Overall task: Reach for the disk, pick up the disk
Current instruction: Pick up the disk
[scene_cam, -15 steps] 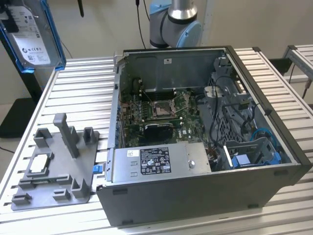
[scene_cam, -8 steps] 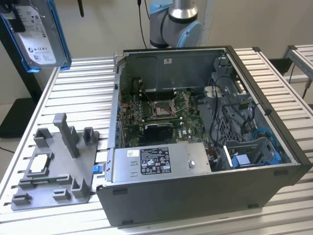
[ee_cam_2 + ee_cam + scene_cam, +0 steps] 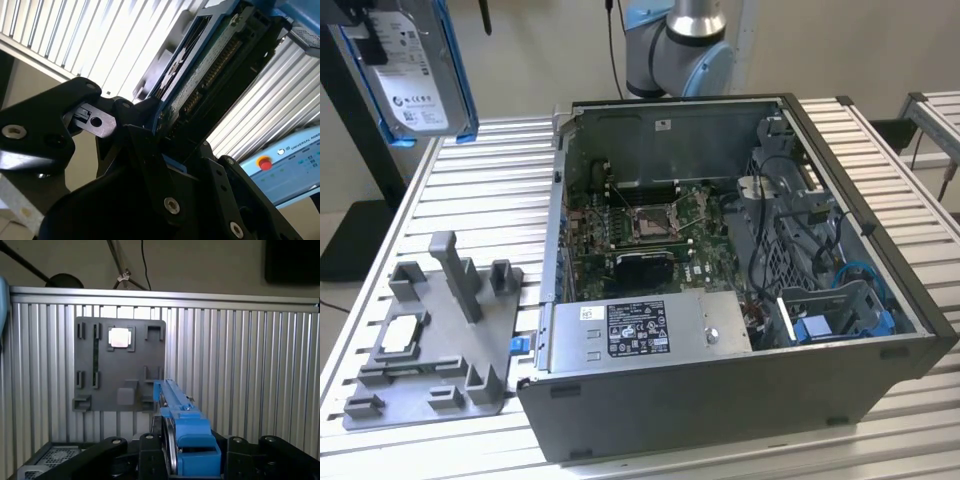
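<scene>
Grip matters: the gripper (image 3: 189, 457) is clamped on the disk (image 3: 175, 405), held edge-on well above the grey tray (image 3: 107, 382). A good lift likely needs even pressure on its blue frame (image 3: 197, 432), no tilt, and clearance from the tray's posts (image 3: 460, 280) and the computer case (image 3: 720, 400) beside the tray.

White printed label (image 3: 408, 85) on disk (image 3: 450, 60); sticker (image 3: 625, 330) on power supply (image 3: 705, 318); wording on neither legible.
</scene>
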